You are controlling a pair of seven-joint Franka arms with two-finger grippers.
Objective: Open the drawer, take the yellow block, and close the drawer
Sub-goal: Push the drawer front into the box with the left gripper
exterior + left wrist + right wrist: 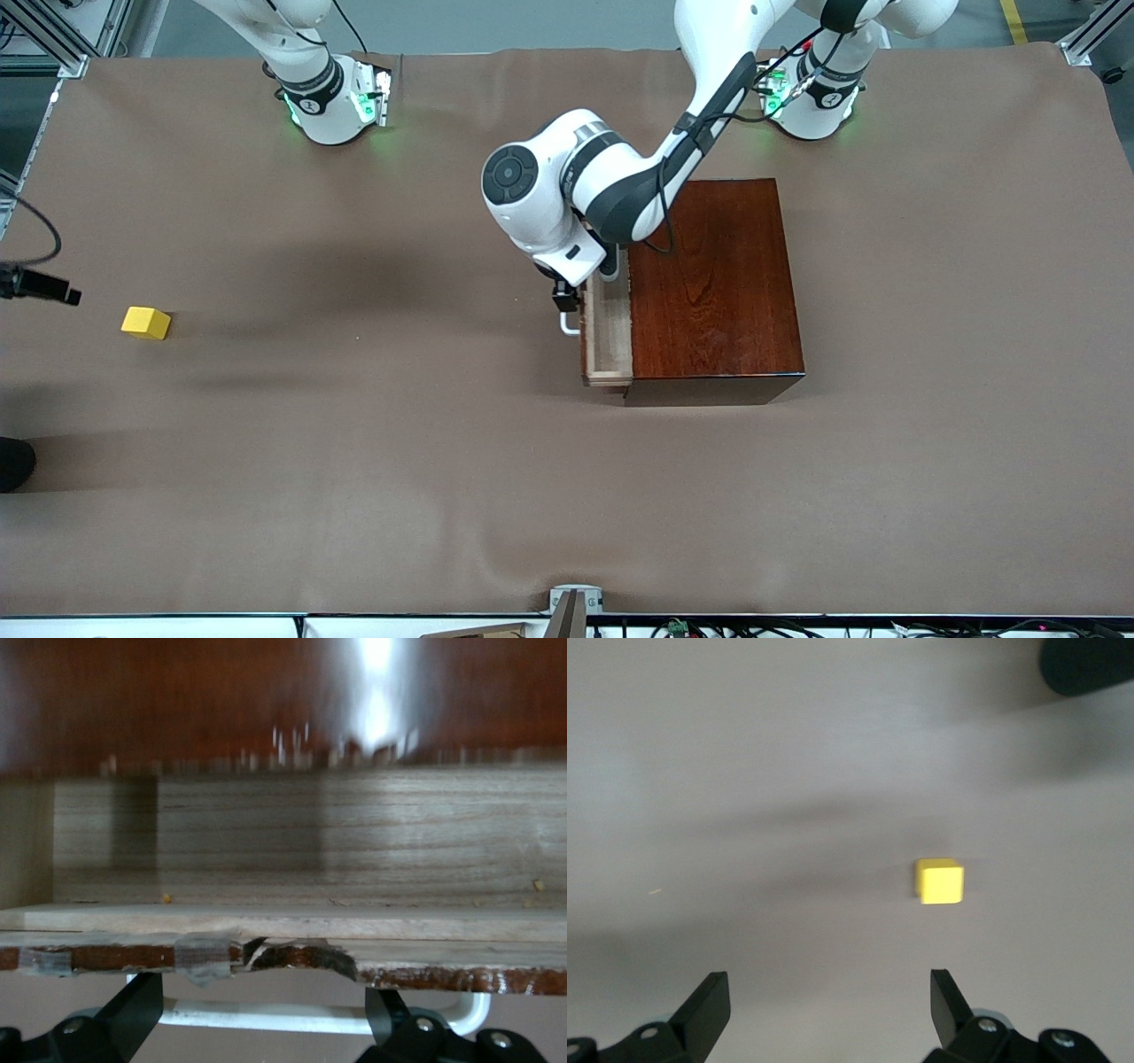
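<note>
1. The drawer (608,341) stands partly pulled out of the glossy mahogany box (716,288), right of centre in the front view; its pale wood tray shows no contents.
2. The drawer's white U-shaped handle (567,326) points toward the right arm's end of the tabletop (567,496).
3. The left gripper (564,299) sits at that handle, reaching in from the base at the upper right of the front view. In the left wrist view its fingers (133,1010) are spread apart, both over the white bar (292,1017), spaced along its length, not clenched on it.
4. The drawer's dark front edge (301,957) looks chipped in the left wrist view, with clear tape (205,957) stuck on it.
5. The yellow block (146,322) lies on the bare tabletop at the left edge of the front view, well apart from the box.
6. The right gripper (830,1001) hangs over the tabletop near the block; its fingers (709,1001) are released wide with nothing between them, and the block (939,881) lies apart from them in the right wrist view.
</note>
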